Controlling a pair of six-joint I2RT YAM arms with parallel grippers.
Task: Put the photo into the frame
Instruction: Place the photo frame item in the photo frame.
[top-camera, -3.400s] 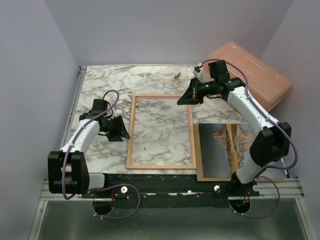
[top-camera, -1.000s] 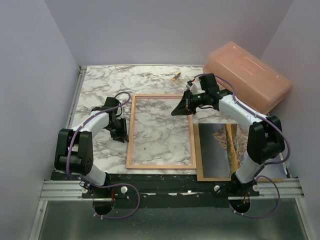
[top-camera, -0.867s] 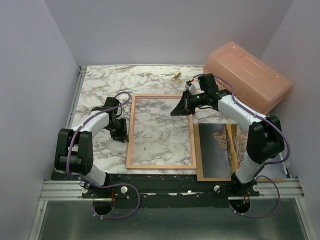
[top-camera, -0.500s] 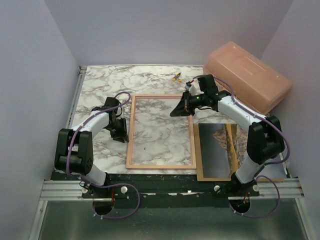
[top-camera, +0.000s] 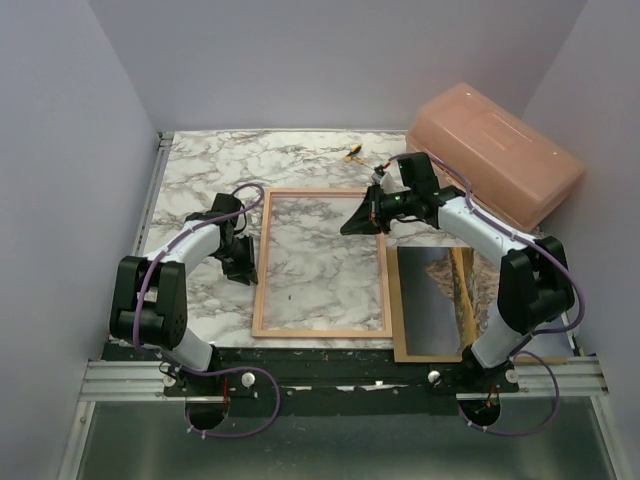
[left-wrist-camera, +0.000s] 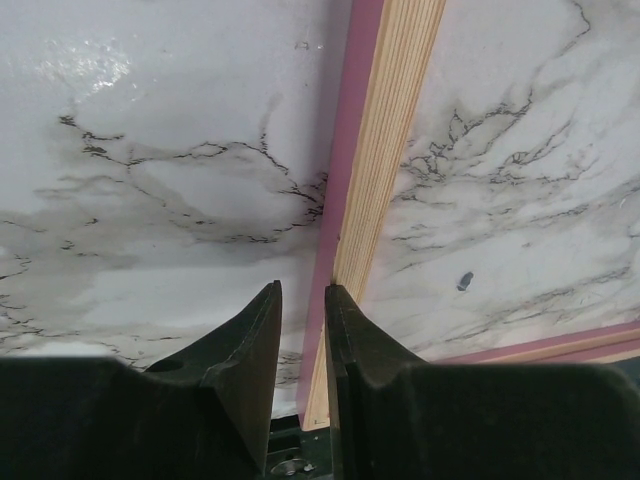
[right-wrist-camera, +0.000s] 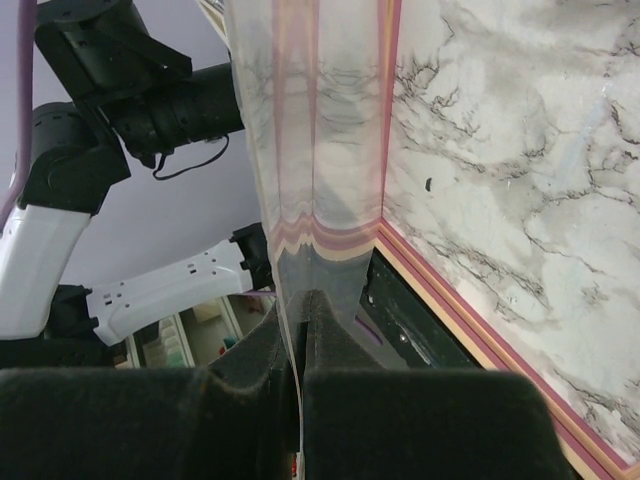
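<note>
The frame (top-camera: 320, 262): left gripper (left-wrist-camera: 302, 305) at its left rail.

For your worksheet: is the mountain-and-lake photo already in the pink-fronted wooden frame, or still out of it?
Out. The mountain-and-lake photo lies on the table right of the pink-fronted wooden frame, whose opening shows only bare marble.

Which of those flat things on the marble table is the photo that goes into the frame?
Start at the big salmon plastic box in the far right corner, then come toward the near edge of the marble table. The glossy rectangular mountain print lies there on a plain brown board, right of the thin pink-and-wood frame. It alone carries a picture.
</note>
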